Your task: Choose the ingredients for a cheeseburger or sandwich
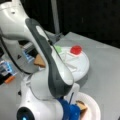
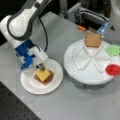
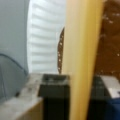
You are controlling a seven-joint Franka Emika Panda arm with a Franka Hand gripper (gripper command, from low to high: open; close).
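In a front view my gripper hangs low over the small white plate, its blue body just above. A yellow-orange cheese square is held aslant over a dark brown patty on that plate. In the wrist view the cheese runs as a yellow band between my two dark fingers, which close on its sides, with the patty behind it. In a front view the gripper stands beside a tan piece of the stack. One tan toast slice rests on the divided tray.
The round white divided tray also holds a green leaf piece and a red disc. In a front view my arm covers much of the tray. Equipment and an orange object sit behind the tray.
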